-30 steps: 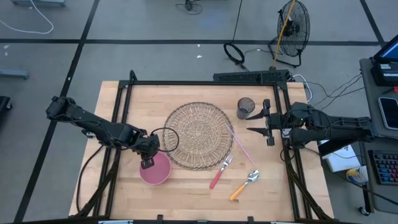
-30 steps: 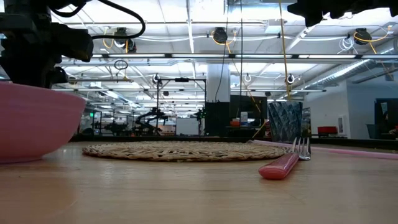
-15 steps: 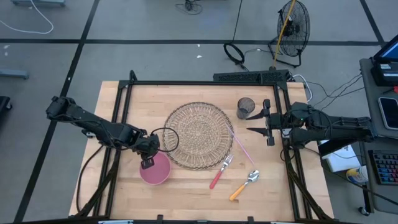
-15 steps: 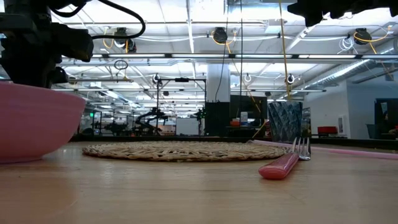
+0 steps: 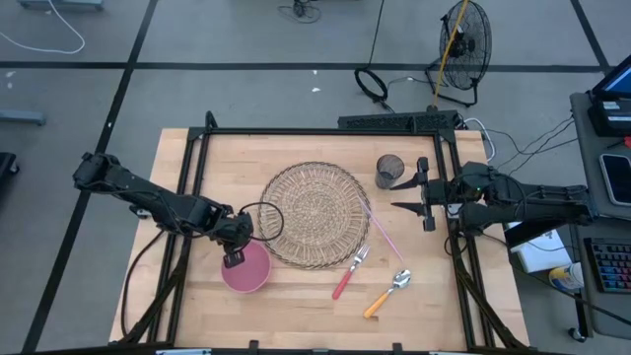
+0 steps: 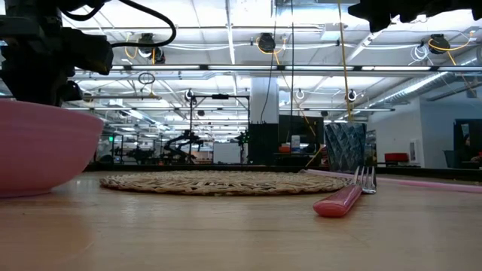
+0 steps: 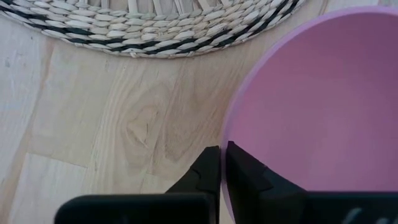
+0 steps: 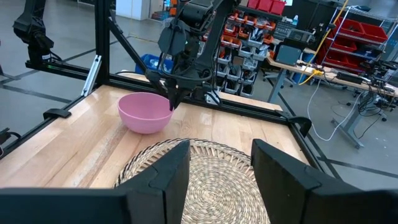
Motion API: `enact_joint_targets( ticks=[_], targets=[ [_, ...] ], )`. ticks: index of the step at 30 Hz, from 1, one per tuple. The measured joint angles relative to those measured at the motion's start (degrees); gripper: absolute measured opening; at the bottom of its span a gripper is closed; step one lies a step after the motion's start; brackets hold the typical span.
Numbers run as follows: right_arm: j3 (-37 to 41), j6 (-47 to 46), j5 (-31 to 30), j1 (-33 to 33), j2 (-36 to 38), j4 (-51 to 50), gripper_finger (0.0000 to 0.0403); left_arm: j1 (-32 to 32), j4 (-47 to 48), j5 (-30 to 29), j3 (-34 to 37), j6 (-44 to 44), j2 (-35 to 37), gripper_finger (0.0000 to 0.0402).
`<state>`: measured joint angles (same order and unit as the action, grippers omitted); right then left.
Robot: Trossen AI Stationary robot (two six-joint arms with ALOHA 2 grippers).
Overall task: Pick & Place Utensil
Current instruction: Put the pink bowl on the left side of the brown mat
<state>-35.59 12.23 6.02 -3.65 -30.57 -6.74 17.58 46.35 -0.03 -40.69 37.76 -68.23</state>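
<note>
My left hand (image 5: 234, 258) pinches the rim of the pink bowl (image 5: 246, 269), fingers closed on its edge nearest the woven mat (image 5: 315, 213). My right hand (image 5: 409, 195) hovers spread open just beyond the mat's far side. The pink-handled fork (image 5: 348, 273) lies on the table (image 5: 296, 306) touching the mat's edge, the orange-handled spoon (image 5: 386, 293) just past it.

no readable text, labels or signs

Pink bowl (image 6: 41, 147) stood at left on the tabletop (image 6: 226, 233), a dark arm (image 6: 45, 53) above its rim. Woven mat (image 6: 222, 182) lay centre. Pink-handled fork (image 6: 345, 196) lay right, tines toward a dark cup (image 6: 345, 147) behind.
</note>
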Motion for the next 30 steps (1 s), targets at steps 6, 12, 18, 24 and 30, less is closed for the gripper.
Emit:
enact_joint_targets(
  ticks=[6,12,18,24,30],
  targets=[
    [0.01,0.0,0.0,-0.01,0.02,0.01,0.016,0.01,-0.01,0.0,0.0,0.0,0.0,0.0034],
    [0.0,0.0,0.0,-0.01,0.0,0.0,0.016,0.0,-0.02,0.0,0.0,0.0,0.0,0.0038],
    [0.0,0.0,0.0,0.01,0.02,0.0,0.016,0.0,-0.03,0.0,0.0,0.0,0.0,0.0017],
    [0.0,0.0,-0.01,0.01,0.01,0.0,0.016,0.0,-0.11,0.0,0.0,0.0,0.0,0.0028],
    [0.0,0.0,0.0,0.01,0.0,0.0,0.016,0.01,-0.13,0.0,0.0,0.24,0.0,0.0055]
  ],
)
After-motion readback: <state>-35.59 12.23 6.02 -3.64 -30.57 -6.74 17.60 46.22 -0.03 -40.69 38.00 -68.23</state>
